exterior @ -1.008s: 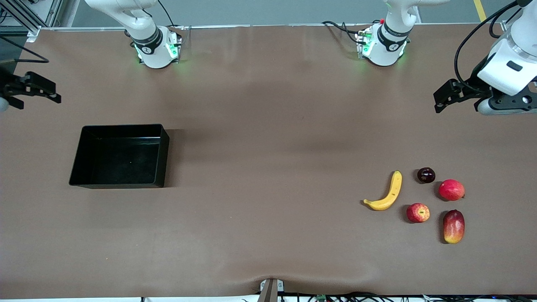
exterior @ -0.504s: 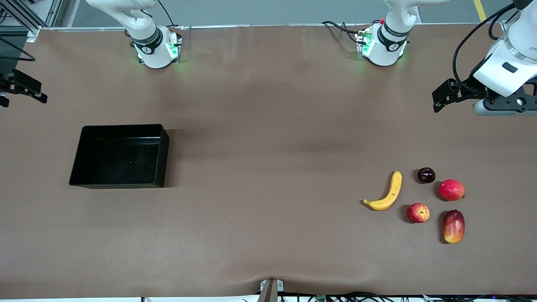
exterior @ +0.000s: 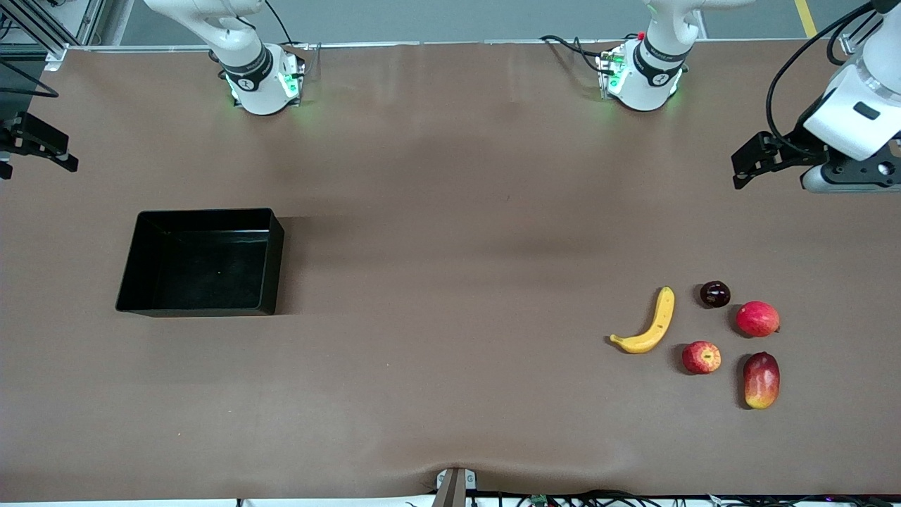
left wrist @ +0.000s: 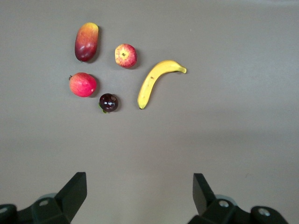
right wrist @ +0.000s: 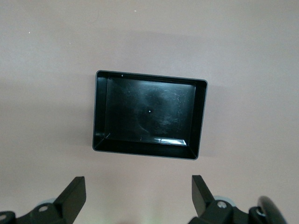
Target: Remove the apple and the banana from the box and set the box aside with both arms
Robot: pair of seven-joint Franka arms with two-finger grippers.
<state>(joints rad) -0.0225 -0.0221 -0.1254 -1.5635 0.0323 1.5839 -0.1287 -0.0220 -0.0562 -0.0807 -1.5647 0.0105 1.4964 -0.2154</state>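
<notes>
The yellow banana (exterior: 644,324) and the small red apple (exterior: 701,357) lie on the table at the left arm's end; both also show in the left wrist view, banana (left wrist: 156,81) and apple (left wrist: 125,55). The black box (exterior: 276,267) stands empty at the right arm's end and shows in the right wrist view (right wrist: 198,116). My left gripper (exterior: 757,160) hangs open and empty high over bare table near the fruits (left wrist: 138,186). My right gripper (exterior: 42,144) hangs open and empty high over the table's edge near the box (right wrist: 138,189).
Beside the apple lie a pinkish-red round fruit (exterior: 757,318), a red-and-yellow mango (exterior: 761,380) and a small dark round fruit (exterior: 714,293). The arm bases (exterior: 264,81) (exterior: 640,74) stand along the table's edge farthest from the front camera.
The right gripper has drifted outward toward the table's end. The left gripper has shifted slightly. The fruits and the box have not moved.
</notes>
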